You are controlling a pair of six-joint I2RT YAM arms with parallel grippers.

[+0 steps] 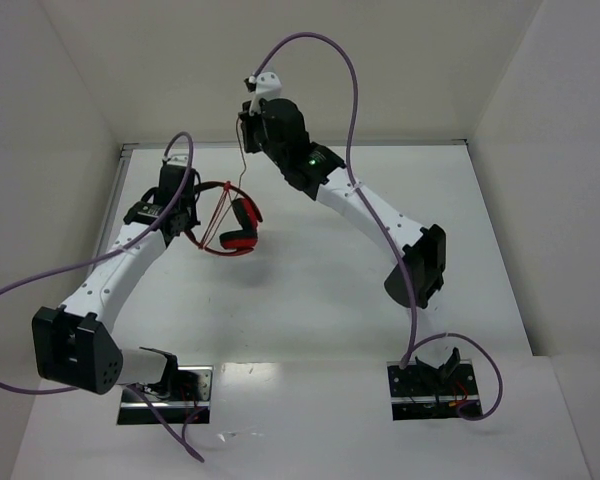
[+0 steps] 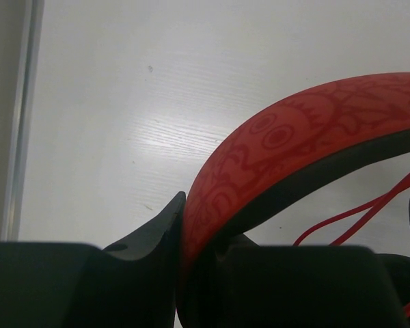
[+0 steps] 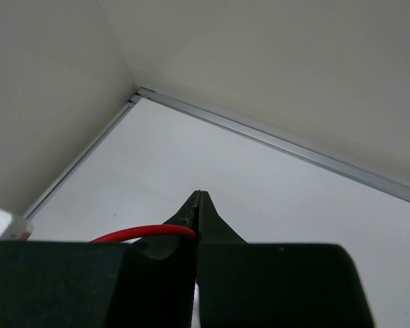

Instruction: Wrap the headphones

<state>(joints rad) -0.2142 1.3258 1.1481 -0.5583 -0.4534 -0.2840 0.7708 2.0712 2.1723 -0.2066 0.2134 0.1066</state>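
The headphones (image 1: 236, 226) hang above the table at the back left, red ear cups low and to the right. My left gripper (image 1: 190, 216) is shut on their headband (image 2: 294, 133), which is red with a printed pattern and a black inner side; the band is pinched between the fingers (image 2: 160, 219). Loops of the thin red cable (image 2: 369, 208) show to the right. The cable (image 1: 242, 160) runs straight up to my right gripper (image 1: 244, 120), raised higher near the back wall. That gripper (image 3: 199, 196) is shut on the cable (image 3: 147, 232), which curves out leftward from between the jaws.
White walls close the table at the left, back and right, with a metal strip (image 1: 300, 143) along the back edge. A thick purple robot cable (image 1: 352, 90) arcs above the right arm, whose elbow (image 1: 417, 265) sits mid-right. Another purple cable (image 1: 20, 290) loops at the left.
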